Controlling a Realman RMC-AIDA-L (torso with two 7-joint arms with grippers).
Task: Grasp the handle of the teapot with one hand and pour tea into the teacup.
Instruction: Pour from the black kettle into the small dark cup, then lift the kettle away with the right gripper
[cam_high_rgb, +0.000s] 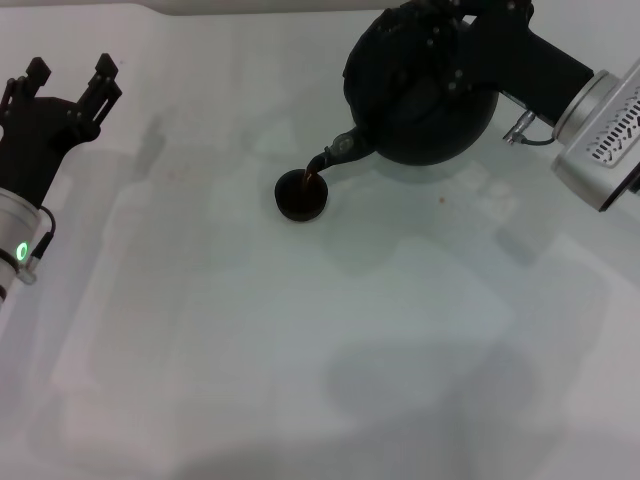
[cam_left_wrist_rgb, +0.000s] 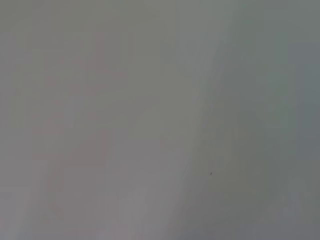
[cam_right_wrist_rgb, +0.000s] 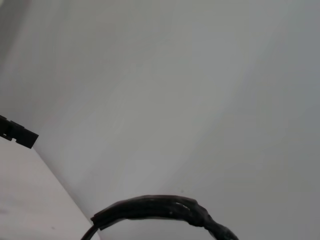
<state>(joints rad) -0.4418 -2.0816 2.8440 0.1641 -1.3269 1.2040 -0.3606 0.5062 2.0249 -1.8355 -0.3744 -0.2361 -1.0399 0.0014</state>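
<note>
The teapot (cam_high_rgb: 425, 105) hangs tilted over the far part of the desk (cam_high_rgb: 300, 350), its spout (cam_high_rgb: 335, 155) dipped at the teacup's (cam_high_rgb: 301, 194) rim with a brown stream of tea running in; the right claw (cam_high_rgb: 455, 35) sits clamped on the handle (cam_right_wrist_rgb: 160, 210) at the pot's top; the teacup stands on the desk just beside the pot; the left claw (cam_high_rgb: 68, 80) hovers well apart at the left edge, fingers spread and holding nothing; the desk is pale, smooth, glossy, with soft shadows.
</note>
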